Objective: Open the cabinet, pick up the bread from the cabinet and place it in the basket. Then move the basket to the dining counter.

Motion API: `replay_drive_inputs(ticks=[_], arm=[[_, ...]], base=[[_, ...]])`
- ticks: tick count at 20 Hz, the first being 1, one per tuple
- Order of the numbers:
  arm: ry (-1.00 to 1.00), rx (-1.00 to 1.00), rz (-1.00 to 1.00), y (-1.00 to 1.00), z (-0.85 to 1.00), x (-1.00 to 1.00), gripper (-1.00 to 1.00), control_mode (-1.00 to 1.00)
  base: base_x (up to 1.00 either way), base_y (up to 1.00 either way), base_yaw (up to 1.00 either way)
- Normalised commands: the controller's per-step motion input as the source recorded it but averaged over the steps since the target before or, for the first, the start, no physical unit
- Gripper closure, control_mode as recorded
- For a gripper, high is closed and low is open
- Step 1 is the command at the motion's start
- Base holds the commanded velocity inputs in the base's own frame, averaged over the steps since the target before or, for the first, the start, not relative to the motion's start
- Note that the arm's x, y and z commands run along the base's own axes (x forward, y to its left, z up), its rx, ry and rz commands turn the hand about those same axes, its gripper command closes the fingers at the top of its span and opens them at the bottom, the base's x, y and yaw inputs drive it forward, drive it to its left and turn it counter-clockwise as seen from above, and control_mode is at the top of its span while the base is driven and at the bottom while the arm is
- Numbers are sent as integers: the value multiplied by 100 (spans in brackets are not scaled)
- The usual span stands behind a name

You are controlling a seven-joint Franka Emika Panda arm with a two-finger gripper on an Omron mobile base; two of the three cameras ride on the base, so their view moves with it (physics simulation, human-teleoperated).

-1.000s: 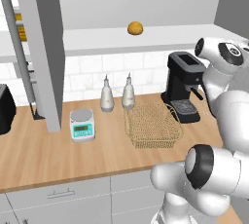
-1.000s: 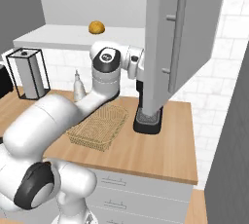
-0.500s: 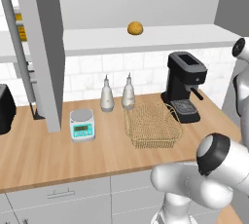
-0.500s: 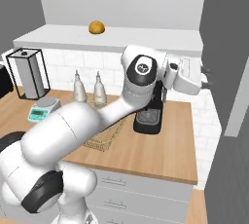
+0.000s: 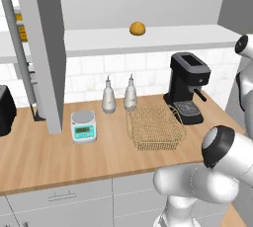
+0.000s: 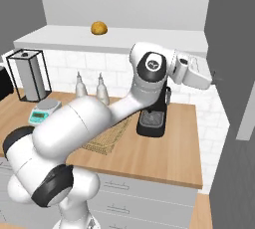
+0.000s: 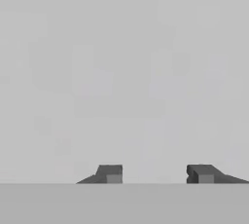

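Observation:
The bread (image 5: 137, 28) (image 6: 99, 27), a small golden-brown roll, lies on the white shelf of the cabinet (image 5: 148, 41). Both cabinet doors stand swung out, the left door (image 5: 44, 48) and the right door (image 6: 231, 49). On the wooden worktop sits the tan wire basket (image 5: 154, 127), partly hidden behind my arm in the right base view (image 6: 107, 138). My gripper (image 6: 213, 77) (image 7: 155, 174) reaches right, up against the face of the right door. Its fingertips (image 7: 109, 173) stand apart with nothing between them, facing a plain grey surface. The dining counter is out of view.
A black coffee machine (image 5: 188, 88) stands just right of the basket. Two small bottles (image 5: 108, 95) and a kitchen scale (image 5: 84, 126) are to its left. A wire-framed stand (image 6: 27, 76) is at the far left of the worktop.
The right door has swung farther out to the right. My arm has stretched right after it.

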Motion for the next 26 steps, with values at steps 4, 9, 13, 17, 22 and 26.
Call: replay_drive_inputs(ticks=[4,9,13,17,22,26], arm=[[0,-1,0,14,0,-22,-100,-100],[1,-4,11,100,0,-27,-100,-100],[21,0,37,100,0,-1,-100,-100],[28,3,43,100,10,3,-100,-100],[30,3,51,100,0,0,-100,-100],[30,10,54,100,0,4,-100,-100]], base=[[0,0,0],[0,0,0],[0,0,0],[0,0,0],[0,0,0],[0,0,0]])
